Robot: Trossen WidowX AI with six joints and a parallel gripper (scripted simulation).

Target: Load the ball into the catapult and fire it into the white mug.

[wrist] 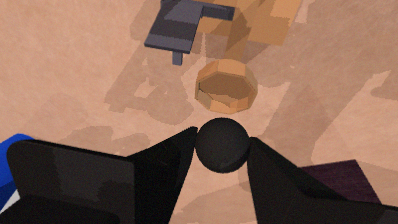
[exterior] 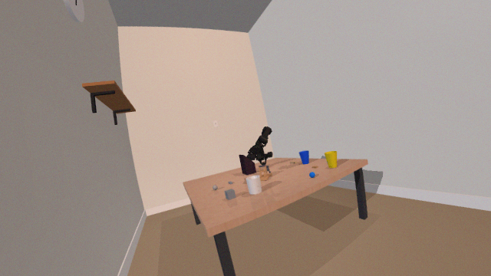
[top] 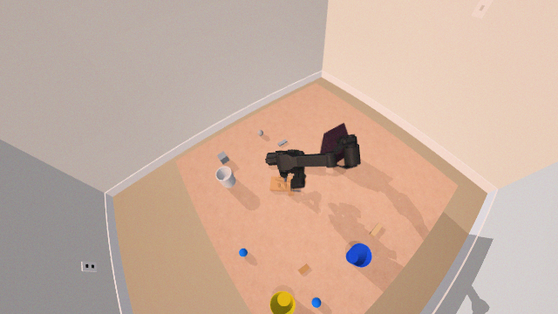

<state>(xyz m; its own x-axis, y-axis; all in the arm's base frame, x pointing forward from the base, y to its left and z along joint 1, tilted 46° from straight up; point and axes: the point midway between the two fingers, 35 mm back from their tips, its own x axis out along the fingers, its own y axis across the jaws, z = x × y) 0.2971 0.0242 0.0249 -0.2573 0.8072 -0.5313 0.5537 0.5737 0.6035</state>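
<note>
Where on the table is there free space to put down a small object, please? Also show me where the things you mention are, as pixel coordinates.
One patch looks open between the white mug (top: 225, 178) (exterior: 254, 185) and the blue ball (top: 243, 252) (exterior: 312, 175) nearer the yellow cup's (top: 282, 305) (exterior: 331, 159) side. It is crowded at the catapult (top: 277, 184) (exterior: 265, 177) (wrist: 270, 25), where the jaws hold the dark ball (wrist: 222, 145) near its wooden bowl (wrist: 226, 107).

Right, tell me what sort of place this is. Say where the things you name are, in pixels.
Probably a small robot test room: an arm works at a wooden table (top: 209, 196) (exterior: 230, 215) set with a catapult (top: 277, 185) (exterior: 265, 177) (wrist: 270, 25) and mugs, and the plain walls carry a shelf (exterior: 115, 97) and an outlet (top: 89, 266).
</note>
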